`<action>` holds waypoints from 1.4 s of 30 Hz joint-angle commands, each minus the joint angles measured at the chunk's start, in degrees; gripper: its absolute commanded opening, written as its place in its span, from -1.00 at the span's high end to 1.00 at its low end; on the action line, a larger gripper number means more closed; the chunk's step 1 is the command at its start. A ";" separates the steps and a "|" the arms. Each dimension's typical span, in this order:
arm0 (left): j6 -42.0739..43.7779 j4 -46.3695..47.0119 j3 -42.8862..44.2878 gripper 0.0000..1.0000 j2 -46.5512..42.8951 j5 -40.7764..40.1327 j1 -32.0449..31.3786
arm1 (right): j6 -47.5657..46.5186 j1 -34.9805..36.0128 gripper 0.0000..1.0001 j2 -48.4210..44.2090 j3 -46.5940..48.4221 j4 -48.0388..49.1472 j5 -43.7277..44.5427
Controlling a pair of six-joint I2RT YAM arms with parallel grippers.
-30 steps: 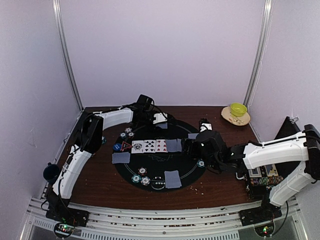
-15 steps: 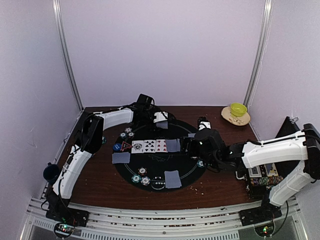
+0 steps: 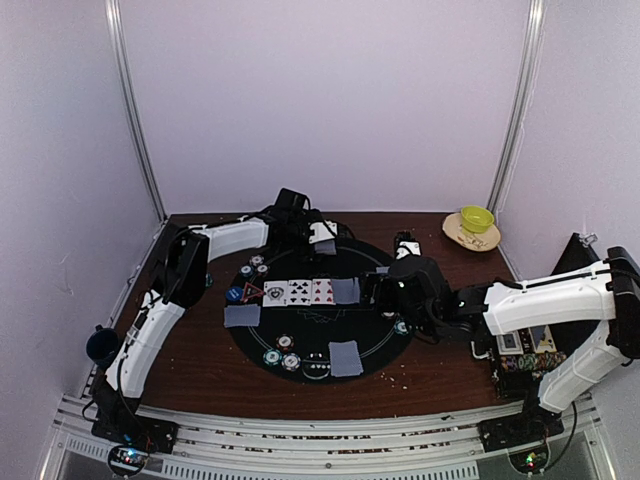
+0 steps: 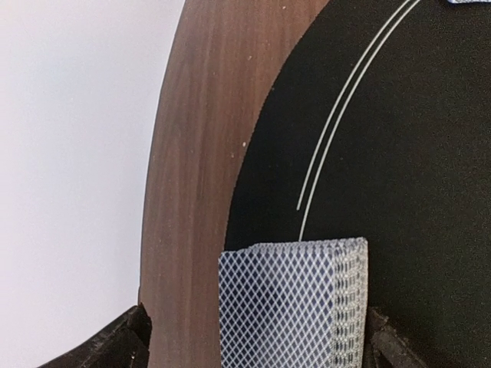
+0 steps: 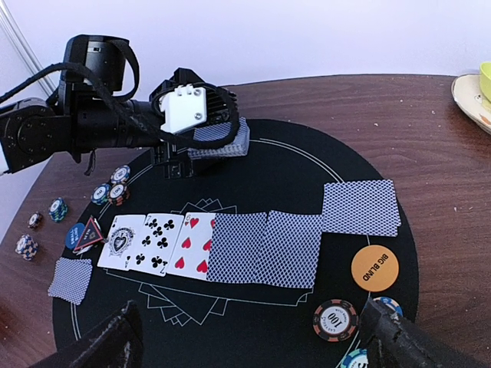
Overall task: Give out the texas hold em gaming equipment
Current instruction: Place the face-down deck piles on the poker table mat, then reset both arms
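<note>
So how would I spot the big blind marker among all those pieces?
Start at the round black mat and find the row of five cards across its middle. Past the row's face-down end lies the big blind marker: plain orange with printed words, unlike the striped-edge chips beside it.

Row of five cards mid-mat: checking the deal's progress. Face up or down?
Mixed: three face-up cards show pips; the two face-down cards to their right show only patterned backs.
</note>
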 commanded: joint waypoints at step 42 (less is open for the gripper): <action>-9.91 -7.42 -29.36 -0.96 -28.66 -1.73 0.74 | -6.18 -5.16 -1.00 -7.15 5.09 -10.83 1.10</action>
